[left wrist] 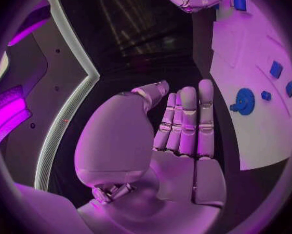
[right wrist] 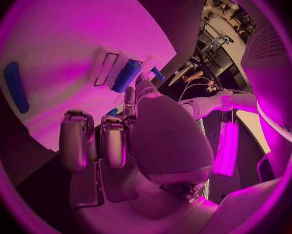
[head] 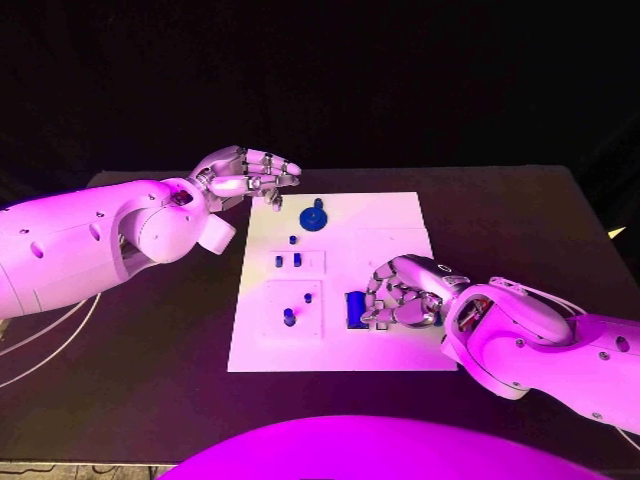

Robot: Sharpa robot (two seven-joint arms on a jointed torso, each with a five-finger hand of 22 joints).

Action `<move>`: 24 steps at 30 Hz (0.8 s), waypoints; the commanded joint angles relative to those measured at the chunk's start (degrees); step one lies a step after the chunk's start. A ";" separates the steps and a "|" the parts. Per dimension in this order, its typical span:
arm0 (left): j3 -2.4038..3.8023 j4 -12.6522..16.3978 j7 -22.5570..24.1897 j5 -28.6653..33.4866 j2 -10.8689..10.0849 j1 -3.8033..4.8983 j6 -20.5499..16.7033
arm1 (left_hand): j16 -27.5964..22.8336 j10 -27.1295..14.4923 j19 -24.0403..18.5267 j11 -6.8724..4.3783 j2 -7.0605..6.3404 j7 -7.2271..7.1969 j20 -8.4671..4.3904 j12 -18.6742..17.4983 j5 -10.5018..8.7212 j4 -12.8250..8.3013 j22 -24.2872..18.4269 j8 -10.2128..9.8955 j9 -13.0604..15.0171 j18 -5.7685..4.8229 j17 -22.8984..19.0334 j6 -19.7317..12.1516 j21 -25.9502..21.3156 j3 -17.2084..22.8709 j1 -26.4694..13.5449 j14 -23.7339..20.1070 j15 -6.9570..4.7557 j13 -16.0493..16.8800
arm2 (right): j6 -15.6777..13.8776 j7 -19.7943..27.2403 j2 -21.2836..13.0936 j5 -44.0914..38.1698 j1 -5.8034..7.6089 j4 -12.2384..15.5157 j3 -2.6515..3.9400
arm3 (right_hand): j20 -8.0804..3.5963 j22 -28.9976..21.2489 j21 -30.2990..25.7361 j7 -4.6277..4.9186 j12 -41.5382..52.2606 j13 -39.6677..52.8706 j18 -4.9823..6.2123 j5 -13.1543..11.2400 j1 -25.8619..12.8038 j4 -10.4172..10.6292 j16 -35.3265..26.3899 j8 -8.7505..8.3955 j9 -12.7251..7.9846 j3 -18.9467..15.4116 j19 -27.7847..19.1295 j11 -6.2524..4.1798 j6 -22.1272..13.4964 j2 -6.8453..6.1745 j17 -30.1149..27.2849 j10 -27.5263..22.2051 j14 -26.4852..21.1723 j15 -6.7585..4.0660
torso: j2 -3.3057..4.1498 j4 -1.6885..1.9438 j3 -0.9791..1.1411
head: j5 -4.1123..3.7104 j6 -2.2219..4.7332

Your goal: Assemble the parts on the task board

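— So, where does everything sit relative to the task board [head: 392, 350]?
— It's a white plate on the black table [head: 536, 210]. The left hand [head: 245, 172] hovers just off its far-left corner, holding nothing, fingers lying straight and side by side in the wrist view.
— And the right hand [head: 404, 292]?
— Over the board's right half, fingers curled down at a long blue block [head: 355, 308]; I can't tell whether it grips the block or only touches it.
— Other parts?
— A blue round disc part [head: 314, 217] near the board's far edge, two small blue pieces [head: 289, 260] midway along its left side, and two blue pegs [head: 290, 318] toward its near-left
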 commanded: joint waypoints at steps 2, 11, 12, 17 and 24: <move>0.03 0.05 0.28 0.34 0.07 0.02 0.88 | -0.31 -0.34 0.39 -0.06 0.54 0.07 -0.06 0.22 0.35 0.29 -0.09 0.08 0.03 0.41 -0.06 -0.10 -0.24 0.06 0.19 -0.09 0.16 -0.07 | -2.04 10.13 -1.36 11.75 0.23 0.64 0.04 | 0.87 12.29 -1.59 1.10 -0.96 10.69 -0.13 0.22 -1.93 0.05 -0.53 -1.65 -0.58 -0.05 3.16 1.12 -1.83 -0.35 10.66 1.96 5.03 1.03 | -0.03 -0.02 0.00 | -0.32 0.15; 0.01 0.08 0.29 0.34 0.08 0.00 0.82 | -0.31 -0.34 0.39 -0.06 0.54 0.07 -0.06 0.22 0.35 0.29 -0.09 0.08 0.03 0.41 -0.06 -0.10 -0.24 0.06 0.19 -0.09 0.16 -0.07 | 0.52 9.06 -7.27 16.51 1.86 1.95 0.17 | 1.49 12.28 -1.68 1.89 -1.04 10.65 -0.11 1.04 -2.55 -0.03 -0.53 -3.30 -1.12 -0.13 3.15 1.83 -3.14 0.09 10.70 1.83 5.03 1.66 | -0.09 -0.06 -0.08 | -1.03 0.36; 0.01 0.13 0.32 0.34 0.07 -0.01 0.81 | -0.31 -0.34 0.39 -0.06 0.54 0.07 -0.06 0.22 0.35 0.29 -0.09 0.08 0.03 0.41 -0.06 -0.10 -0.24 0.06 0.19 -0.09 0.16 -0.07 | 0.91 8.27 -8.19 15.37 2.01 1.99 0.17 | 1.53 12.32 -1.53 1.95 -1.00 10.67 -0.14 1.04 -2.56 -0.02 -0.51 -3.49 -1.20 -0.10 3.19 1.87 -3.20 0.18 10.74 1.85 5.04 1.70 | -0.12 -0.07 -0.11 | -1.26 0.36; 0.00 0.61 0.56 0.37 -0.08 -0.03 0.54 | -0.33 -0.35 0.40 -0.03 0.42 0.13 -0.05 0.25 0.31 0.31 -0.12 -0.03 -0.01 0.40 -0.07 -0.32 -0.29 -0.01 0.15 -0.13 0.17 -0.09 | 2.24 3.77 -12.39 9.28 2.33 2.16 0.14 | 1.95 12.41 -1.18 2.58 -1.15 10.57 -0.20 1.13 -3.30 0.03 -0.56 -5.66 -2.32 -0.30 3.30 2.40 -3.75 0.24 10.67 1.78 5.03 2.14 | -0.05 -0.13 -0.09 | -2.28 0.54; -0.01 1.45 0.77 0.46 -0.52 -0.09 0.40 | -0.35 -0.34 0.40 -0.01 0.39 0.17 -0.05 0.27 0.32 0.33 -0.13 -0.13 -0.05 0.40 -0.07 -0.49 -0.32 -0.02 0.13 -0.15 0.18 -0.10 | -0.14 -1.34 -17.15 1.36 1.59 3.13 -0.04 | 2.35 12.32 -1.63 3.00 -1.62 10.25 -0.12 1.30 -4.63 0.13 -0.77 -7.50 -3.46 -0.78 3.21 2.82 -3.43 0.01 10.28 1.52 4.93 2.54 | -0.04 -0.15 -0.14 | -3.47 1.11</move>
